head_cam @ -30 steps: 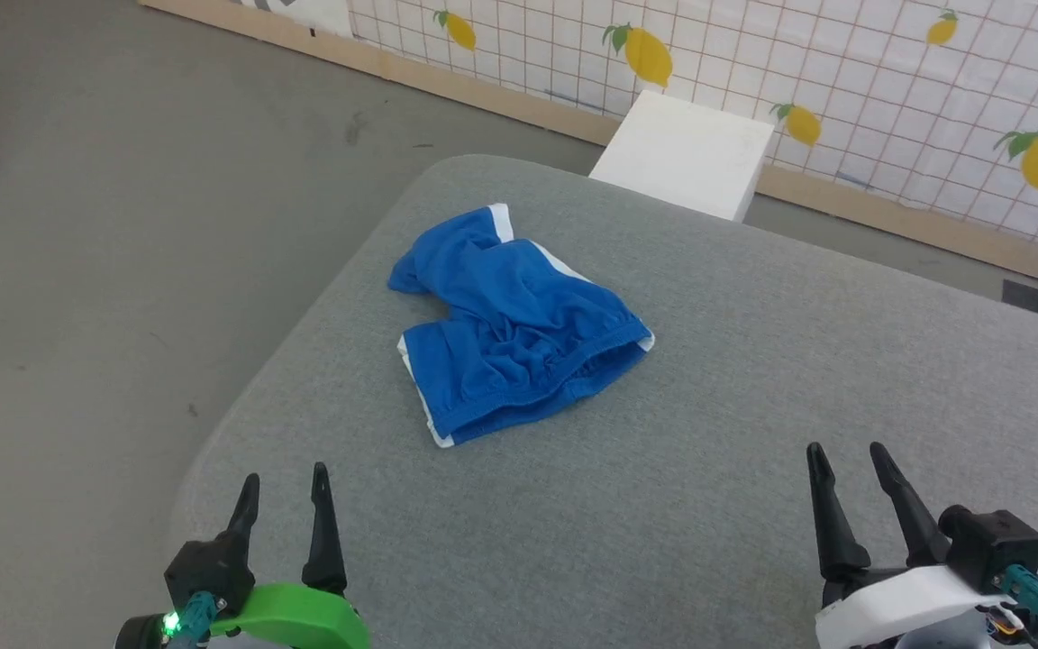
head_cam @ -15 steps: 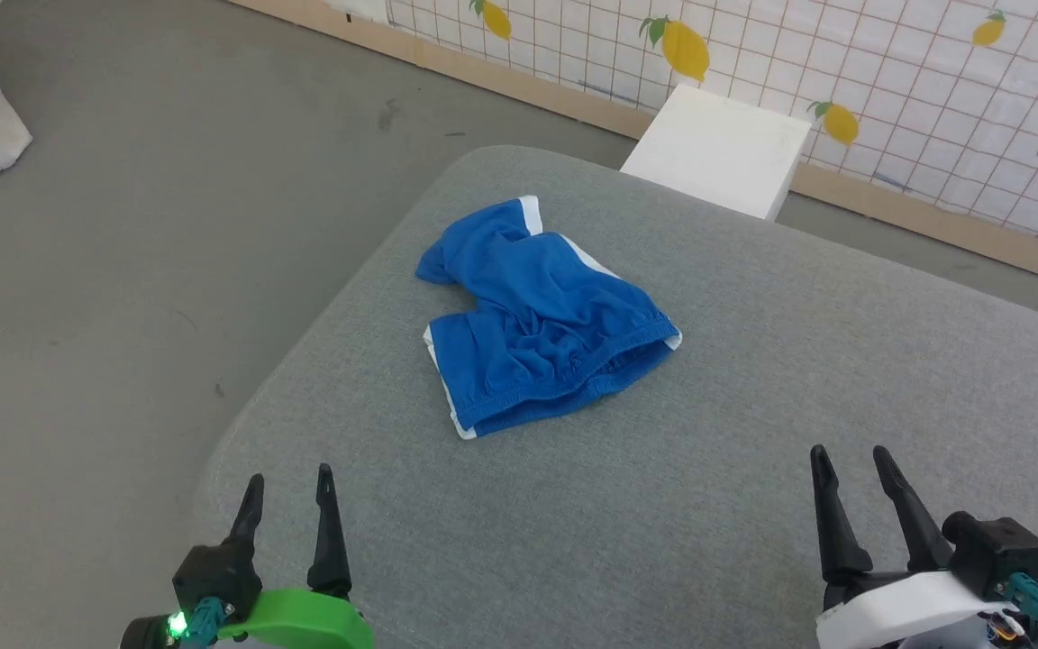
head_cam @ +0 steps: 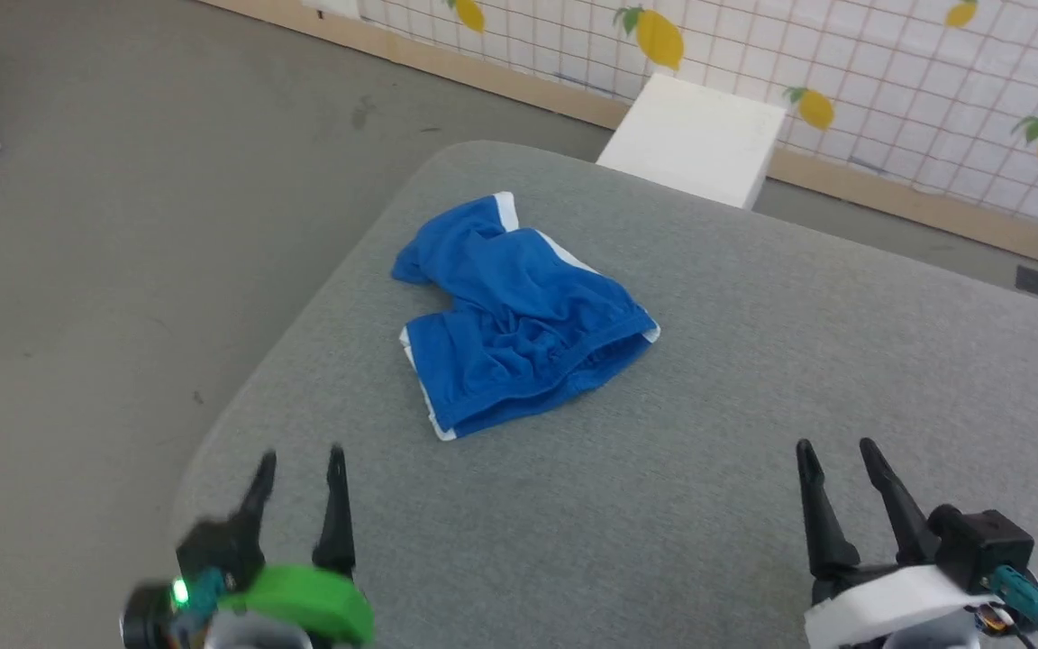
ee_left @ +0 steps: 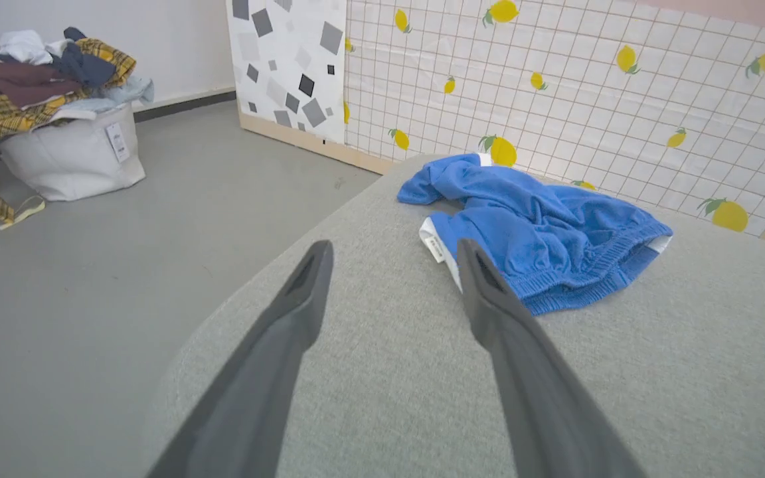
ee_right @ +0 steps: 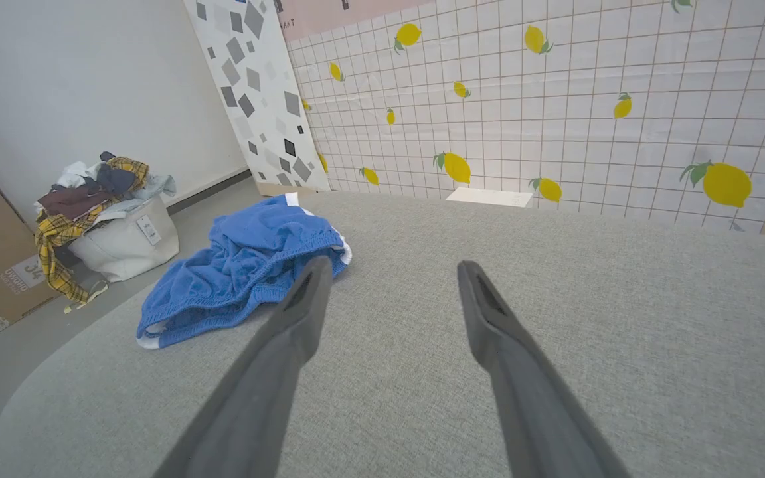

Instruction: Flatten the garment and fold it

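In my judgement the task is not yet begun; the bright blue soft fabric shorts with white side stripes (head_cam: 519, 315) lie crumpled on the grey cloth-covered table (head_cam: 798, 361), at about twelve o'clock from me; my left gripper (head_cam: 301, 452) at seven o'clock and my right gripper (head_cam: 834, 443) at five o'clock have jaws spread, holding nothing, well apart from the shorts; flattening and folding are both left.

I list: garment (head_cam: 519, 315) on table (head_cam: 753, 469), far left; left pincer (head_cam: 301, 453), right pincer (head_cam: 834, 443) nearside; block (head_cam: 690, 140) beyond table.
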You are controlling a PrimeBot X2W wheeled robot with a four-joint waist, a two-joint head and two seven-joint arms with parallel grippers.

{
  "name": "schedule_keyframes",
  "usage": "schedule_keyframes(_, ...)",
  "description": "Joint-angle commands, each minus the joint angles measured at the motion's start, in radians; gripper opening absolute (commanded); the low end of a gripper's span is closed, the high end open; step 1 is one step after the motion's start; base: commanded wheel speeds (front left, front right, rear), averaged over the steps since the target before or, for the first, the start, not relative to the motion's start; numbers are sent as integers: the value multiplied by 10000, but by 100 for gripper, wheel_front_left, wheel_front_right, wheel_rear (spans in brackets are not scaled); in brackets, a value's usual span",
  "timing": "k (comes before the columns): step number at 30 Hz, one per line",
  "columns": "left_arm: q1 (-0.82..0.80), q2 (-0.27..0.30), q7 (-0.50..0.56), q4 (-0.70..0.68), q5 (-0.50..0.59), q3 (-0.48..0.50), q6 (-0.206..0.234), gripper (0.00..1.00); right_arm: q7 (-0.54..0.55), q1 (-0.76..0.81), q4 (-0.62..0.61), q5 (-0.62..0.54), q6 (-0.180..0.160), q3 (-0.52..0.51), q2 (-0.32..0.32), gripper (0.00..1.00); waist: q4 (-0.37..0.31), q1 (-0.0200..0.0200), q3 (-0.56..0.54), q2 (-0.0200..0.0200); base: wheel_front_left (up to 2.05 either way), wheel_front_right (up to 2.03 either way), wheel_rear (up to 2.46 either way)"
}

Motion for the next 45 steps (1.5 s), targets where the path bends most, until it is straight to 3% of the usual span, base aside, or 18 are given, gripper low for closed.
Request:
schedule_keyframes(1,-623,183,88,0,-38,17,-128,100,-61,-270,-91,-105,-13,48,-3,100,-397,0,284,0,0,0,0)
schedule_keyframes(5,-2172,605,991,349,-358,102,-616,100,-61,-738,-379,-273,-13,146,-3,100,-1209,0,1007,0,0,0,0)
schedule_keyframes(13,-5421,1074,4220,2029,-1527,563,-845,100,-61,-1377,-691,-574,-13,-644,-3,100,-2659,0,2608,0,0,0,0)
schedule_keyframes(23,-7266,1181,9349,4270,-2312,393,-116,100,-61,-1595,-910,-746,-13,-1183,-3,100,-3452,0,3646,0,0,0,0)
schedule_keyframes(27,-7126,1060,10305,4561,-2411,240,99,100,-61,-1697,-968,-764,-13,-1236,-3,100,-3485,0,3811,0,0,0,0)
schedule_keyframes(31,-6905,832,10531,4574,-2572,105,-19,100,-61,-1751,-977,-792,-13,-1310,-3,100,-3323,0,3846,0,0,0,0)
schedule_keyframes(32,-6882,768,10337,4508,-2641,139,-80,34,-61,-1764,-963,-800,-13,-1293,-3,100,-3278,0,3827,0,0,0,0)
schedule_keyframes(33,-6886,726,10070,4434,-2676,177,-124,0,-61,-1773,-948,-822,-13,-1266,-3,100,-3222,0,3794,0,0,0,0)
schedule_keyframes(39,-7441,618,7804,3708,-2614,362,-460,0,-61,-1787,-750,-773,-13,-1036,-3,100,-3036,0,3212,0,0,0,0)
schedule_keyframes(45,-8286,194,6241,2629,-2836,248,-899,0,-61,-1717,-527,-485,-13,-762,-3,100,-3364,0,2497,0,0,0,0)
